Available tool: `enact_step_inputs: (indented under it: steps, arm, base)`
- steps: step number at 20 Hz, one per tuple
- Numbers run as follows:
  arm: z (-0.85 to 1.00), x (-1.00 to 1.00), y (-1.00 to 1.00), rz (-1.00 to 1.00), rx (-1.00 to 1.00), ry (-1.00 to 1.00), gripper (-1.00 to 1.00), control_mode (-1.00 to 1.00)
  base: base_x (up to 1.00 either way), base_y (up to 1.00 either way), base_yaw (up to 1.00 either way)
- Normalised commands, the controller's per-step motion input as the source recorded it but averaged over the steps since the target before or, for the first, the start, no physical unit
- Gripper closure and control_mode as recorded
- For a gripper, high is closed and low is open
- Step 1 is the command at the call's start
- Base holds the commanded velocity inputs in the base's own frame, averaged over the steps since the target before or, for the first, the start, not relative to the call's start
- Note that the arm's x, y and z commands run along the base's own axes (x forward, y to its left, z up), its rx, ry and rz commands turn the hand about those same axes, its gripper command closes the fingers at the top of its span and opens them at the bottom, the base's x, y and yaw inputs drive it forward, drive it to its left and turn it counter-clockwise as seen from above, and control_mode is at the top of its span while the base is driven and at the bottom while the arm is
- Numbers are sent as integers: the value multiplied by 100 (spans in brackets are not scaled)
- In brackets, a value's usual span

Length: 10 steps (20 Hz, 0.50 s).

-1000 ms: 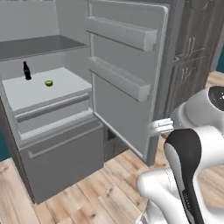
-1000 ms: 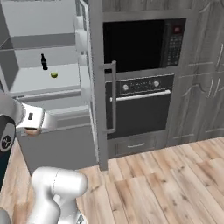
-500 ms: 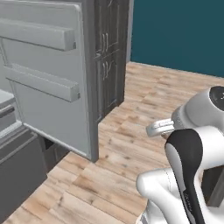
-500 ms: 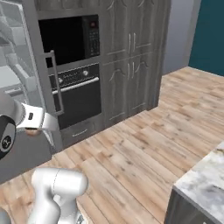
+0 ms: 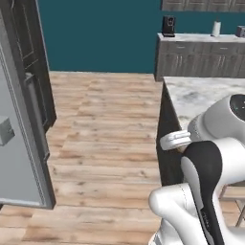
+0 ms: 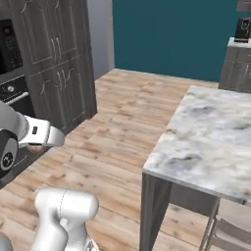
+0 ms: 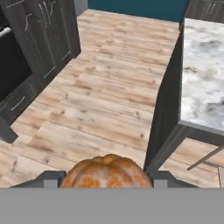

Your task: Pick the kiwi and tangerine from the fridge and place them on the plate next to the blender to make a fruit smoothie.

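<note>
Tangerine (image 7: pixel 105 171) sits pinched between the two dark fingertips of the gripper (image 7: pixel 105 177), which is closed snugly on its sides so the fruit rides along securely while the base travels. Ahead of the jaws lies wooden floor (image 7: pixel 109 100), with a marble-topped counter (image 7: pixel 203 65) off to one side, probably toward the plate.

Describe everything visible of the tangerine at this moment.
The tangerine sits at the bottom of the hand view, clamped between the two dark fingertips of the gripper. It is round, orange with paler mottling and shallow segment-like ridges on top. Only its upper half shows. It hangs above the wooden floor, near the marble counter.
</note>
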Motion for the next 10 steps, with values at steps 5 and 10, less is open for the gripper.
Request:
enact_step_inputs:
  steps: [5,10]
  arm:
    - [0,0,0,0,0,0,100,100]
    - [0,0,0,0,0,0,100,100]
  base:
    - [-1,-16,-63]
    - [0,-16,-56]
